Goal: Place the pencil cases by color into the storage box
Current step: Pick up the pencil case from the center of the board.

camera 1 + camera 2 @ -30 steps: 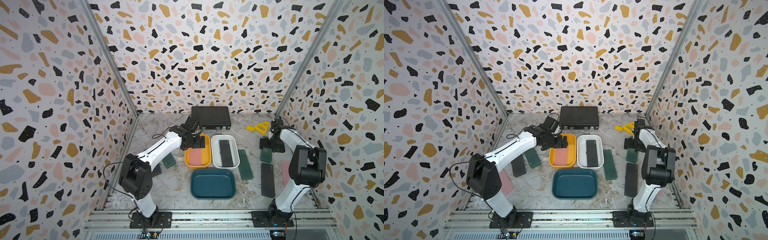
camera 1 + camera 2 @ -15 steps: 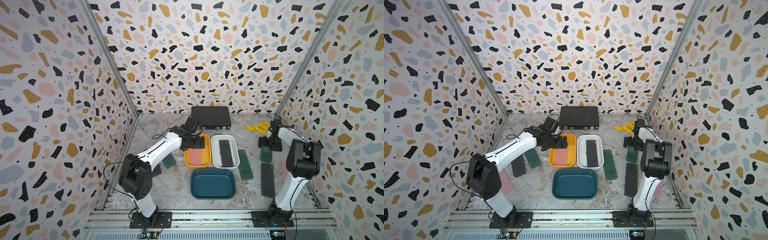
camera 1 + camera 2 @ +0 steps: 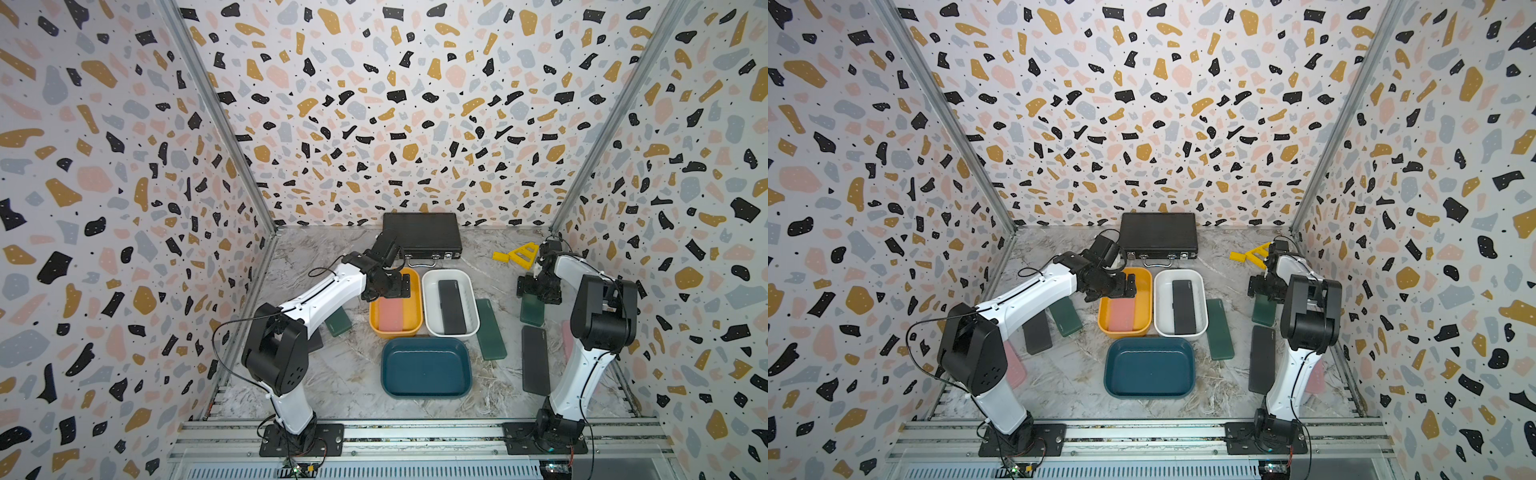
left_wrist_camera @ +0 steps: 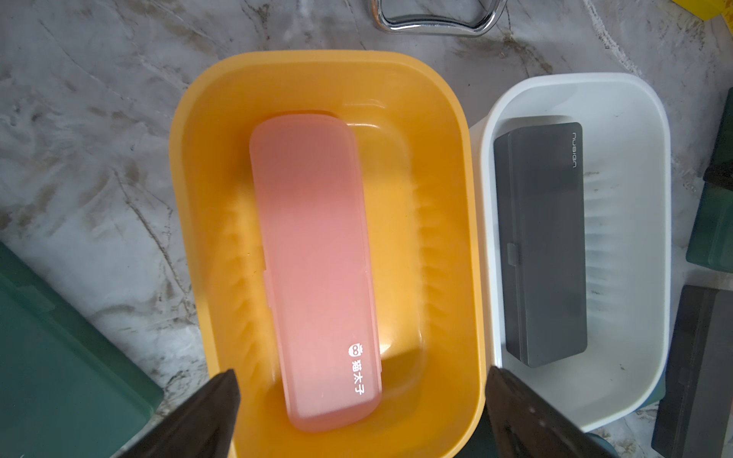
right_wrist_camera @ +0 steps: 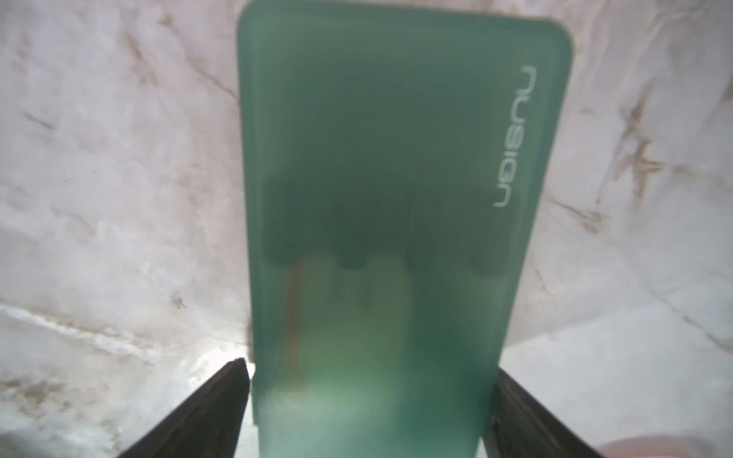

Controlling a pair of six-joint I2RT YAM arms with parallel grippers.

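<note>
My left gripper hangs open over the yellow tub, where a pink pencil case lies. A black case lies in the white tub. The teal tub holds nothing. My right gripper straddles a dark green case lying flat on the table. One finger is against its edge and the other is a sliver off. More cases lie loose: green, black, green, black, pink.
A black briefcase stands against the back wall behind the tubs. Yellow plastic pieces lie at the back right, close to my right gripper. Another pink case is half hidden behind the right arm. Patterned walls close in three sides.
The right arm's elbow has swung a little leftward while its gripper stayed down at the green case. The left arm's elbow has shifted slightly rightward.
</note>
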